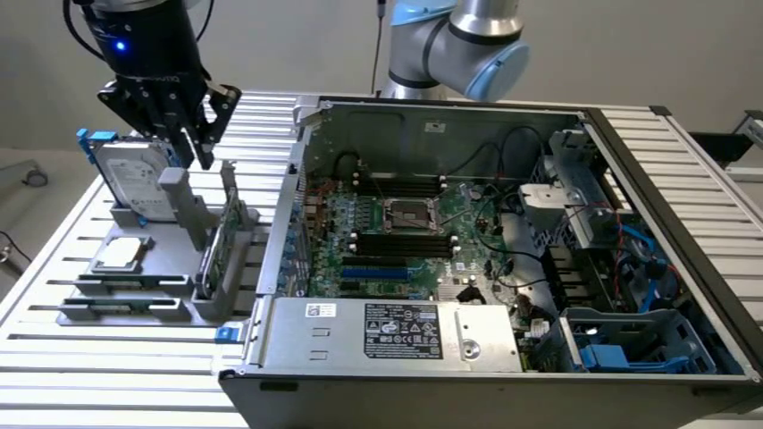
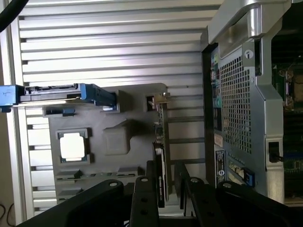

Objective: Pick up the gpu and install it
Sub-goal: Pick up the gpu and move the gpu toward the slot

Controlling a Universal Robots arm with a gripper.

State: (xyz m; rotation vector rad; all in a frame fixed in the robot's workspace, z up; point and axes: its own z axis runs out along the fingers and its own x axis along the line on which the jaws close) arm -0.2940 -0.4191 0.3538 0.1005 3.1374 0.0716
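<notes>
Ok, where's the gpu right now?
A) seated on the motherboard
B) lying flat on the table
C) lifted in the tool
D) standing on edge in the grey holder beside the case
D: the gpu stands on edge in the grey holder, with the tool above it.

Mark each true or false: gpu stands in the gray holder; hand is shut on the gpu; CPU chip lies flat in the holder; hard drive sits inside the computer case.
1. The gpu stands on edge in the gray holder, outside the computer case. True.
2. The hand is shut on the gpu. False: it is open above the holder and holds nothing.
3. The CPU chip lies flat in the holder. True.
4. The hard drive sits inside the case. False: it stands upright in the holder.
</notes>
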